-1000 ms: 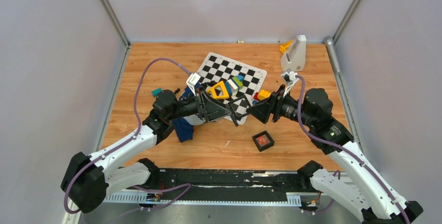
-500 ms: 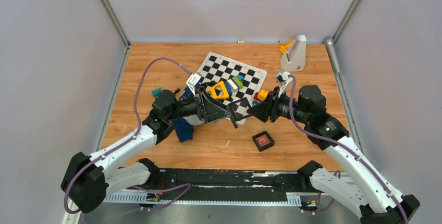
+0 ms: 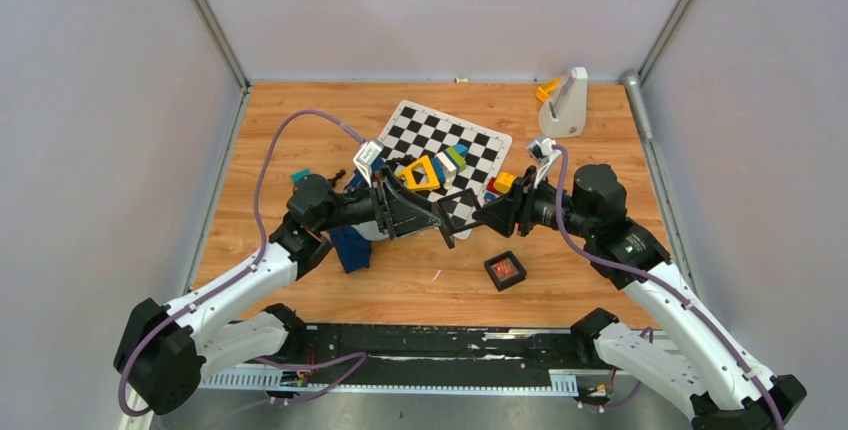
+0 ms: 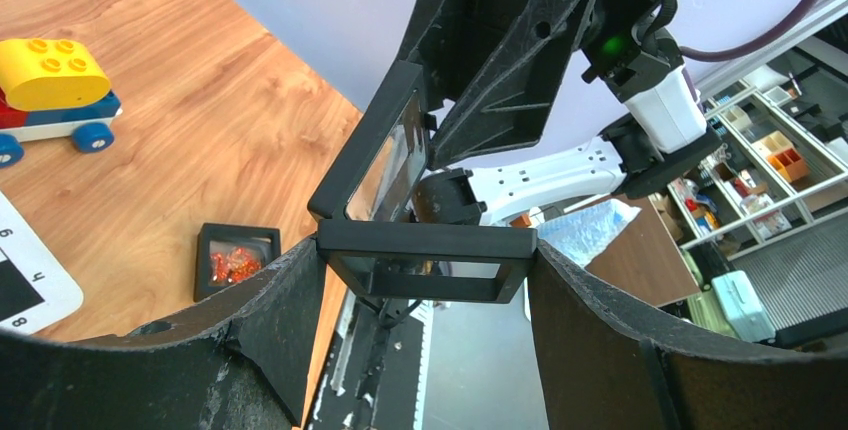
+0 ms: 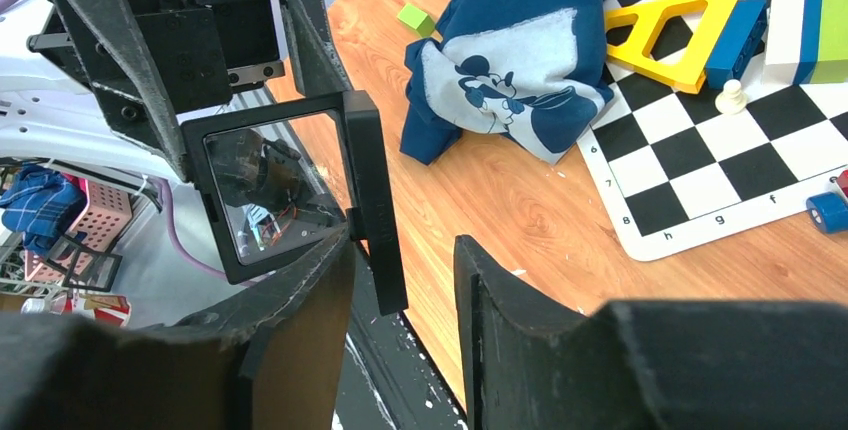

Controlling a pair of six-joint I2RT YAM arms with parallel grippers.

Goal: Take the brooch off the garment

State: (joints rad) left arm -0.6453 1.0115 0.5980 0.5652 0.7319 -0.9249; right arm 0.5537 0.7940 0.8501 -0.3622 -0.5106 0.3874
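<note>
Whereas the left tool (image 4: 425, 262) clamps a glossy square frame (image 4: 420, 241), the right tool (image 5: 405, 250) straddles it, apart.

A robotics lab: grey panel walls (image 3: 100, 100), shelves (image 4: 765, 165) of parts bins (image 4: 790, 158).

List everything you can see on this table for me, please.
shirt: one, navy with grey print, crumpled at the mat's edge
checkered mat: one, black-white, mid-table
yellow triangle block: one, on the mat
toy car: one, yellow over blue, on the wood
brooch: one, orange-red, inside a small black tray on the wood
white stand: one, far right corner
windowed case: one, black, opened, lifted between both pincers
left pincer: one, black, clamping the case's base
right pincer: one, black, open around the lid's edge
</note>
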